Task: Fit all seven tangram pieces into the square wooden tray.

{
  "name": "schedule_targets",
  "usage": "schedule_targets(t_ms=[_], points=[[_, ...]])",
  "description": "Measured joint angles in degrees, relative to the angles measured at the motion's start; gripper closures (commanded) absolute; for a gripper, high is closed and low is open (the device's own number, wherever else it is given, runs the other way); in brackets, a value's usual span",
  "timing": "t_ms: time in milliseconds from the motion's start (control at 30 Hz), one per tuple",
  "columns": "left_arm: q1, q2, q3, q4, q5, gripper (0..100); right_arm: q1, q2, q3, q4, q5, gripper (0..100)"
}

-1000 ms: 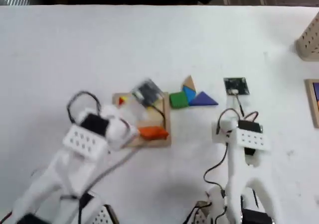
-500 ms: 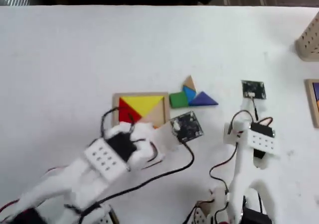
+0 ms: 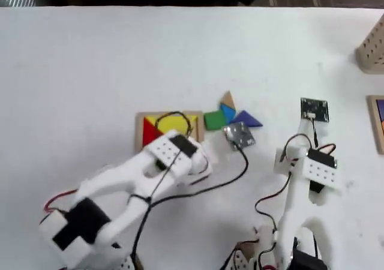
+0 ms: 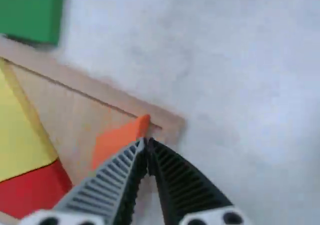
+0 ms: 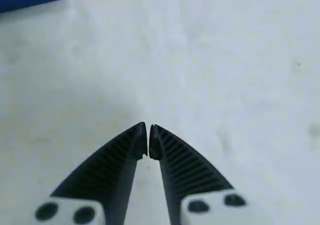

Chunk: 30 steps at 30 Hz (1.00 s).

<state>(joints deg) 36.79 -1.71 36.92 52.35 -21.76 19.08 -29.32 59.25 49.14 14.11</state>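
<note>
Left hand (image 4: 146, 144), jaws pinched shut, rests its tips at the orange piece (image 4: 117, 140) lying in a corner of the square wooden tray (image 4: 100, 91), so a slow, flat nudge inward should seat it without riding up the rim.

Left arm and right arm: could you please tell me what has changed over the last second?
The left arm swung rightward across the wooden tray; its claw is shut at the orange piece. The right arm drifted right. The green square and dark blue triangle stayed put.
</note>
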Motion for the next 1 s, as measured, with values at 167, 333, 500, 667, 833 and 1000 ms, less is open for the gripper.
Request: schedule_targets(t_ms=[167, 333, 500, 667, 833, 1000], points=[[-1.49, 4.75, -3.69, -0.62, 0.00, 98, 0.00, 0.00, 0.00, 0.00, 0.00, 97.4], [-1.67, 9.05, -8.70, 1.58, 0.00, 98, 0.00, 0.00, 0.00, 0.00, 0.00, 97.4], [-2.81, 11.96, -12.84, 1.76, 0.00, 98, 0.00, 0.00, 0.00, 0.00, 0.00, 97.4], [-6.15, 12.75, -15.91, 4.04, 0.09, 98, 0.00, 0.00, 0.00, 0.00, 0.00, 97.4], [-6.77, 9.32, -16.88, 9.67, 0.09, 98, 0.00, 0.00, 0.00, -0.26, 0.00, 97.4], [-6.77, 5.89, -16.88, 14.68, 0.09, 98, 0.00, 0.00, 0.00, -0.97, 0.00, 97.4]])
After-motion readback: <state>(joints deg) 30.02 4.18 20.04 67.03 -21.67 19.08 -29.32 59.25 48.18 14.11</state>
